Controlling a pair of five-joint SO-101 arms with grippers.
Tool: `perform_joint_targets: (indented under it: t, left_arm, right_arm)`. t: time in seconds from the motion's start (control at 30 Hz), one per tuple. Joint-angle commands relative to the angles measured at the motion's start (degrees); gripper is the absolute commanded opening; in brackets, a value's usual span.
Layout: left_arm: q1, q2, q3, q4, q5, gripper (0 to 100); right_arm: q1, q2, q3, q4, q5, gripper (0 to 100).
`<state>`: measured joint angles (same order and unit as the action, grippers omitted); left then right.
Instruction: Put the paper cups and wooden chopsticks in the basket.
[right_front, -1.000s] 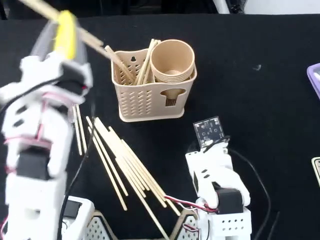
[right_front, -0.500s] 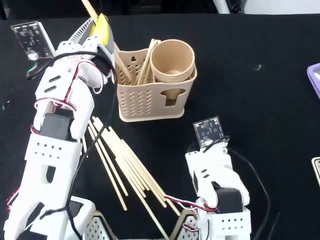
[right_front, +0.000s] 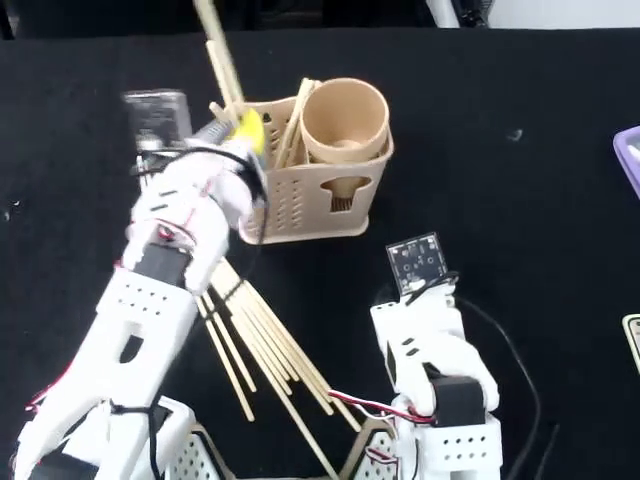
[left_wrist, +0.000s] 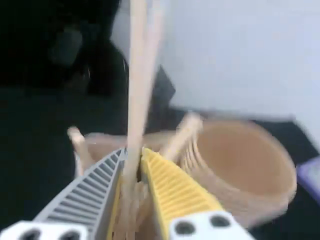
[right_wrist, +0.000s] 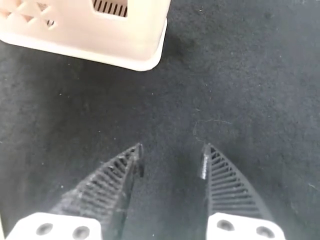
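Beige slotted plastic basket (right_front: 300, 205) sits upper middle of the frame with stacked tan paper cups (right_front: 345, 120) inside, the left gripper (right_front: 235, 128) squeezes long wooden chopsticks (right_front: 218, 50) above its left side, and the right gripper (right_wrist: 170, 160) is spread apart nearby.

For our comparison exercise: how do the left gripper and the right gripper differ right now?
The left gripper is shut on wooden chopsticks; the right gripper is open and empty. The left gripper is up at the rim of the basket; the right gripper points down at the table beside the basket. The left gripper has one yellow finger, the right gripper none. Both have ribbed, tapering fingers.
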<state>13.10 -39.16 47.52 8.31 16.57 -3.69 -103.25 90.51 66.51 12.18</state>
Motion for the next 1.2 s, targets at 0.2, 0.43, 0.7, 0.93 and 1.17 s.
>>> perform_joint_targets:
  t: [0.2,0.43,0.7,0.93,1.17]
  left_arm:
    - [1.9,-1.2,-1.5,-1.3,-5.6,14]
    - [-0.3,-4.4,-1.5,-1.2,-5.7,14]
    - [-9.1,-22.5,-5.0,17.6,-7.6,14]
    - [-18.0,-30.9,6.3,36.3,-20.4,14]
    - [-34.2,-30.8,23.0,40.7,-27.1,14]
  right_arm:
    - [0.3,-5.4,-0.2,-1.4,0.3,19.1]
    - [0.3,-5.4,-0.2,-1.4,0.3,19.1]
    - [0.3,-5.4,-0.3,-1.3,0.2,19.1]
    - [0.4,-5.2,-3.5,1.2,0.2,19.1]
    - [0.3,-4.9,-13.1,2.5,5.5,19.3]
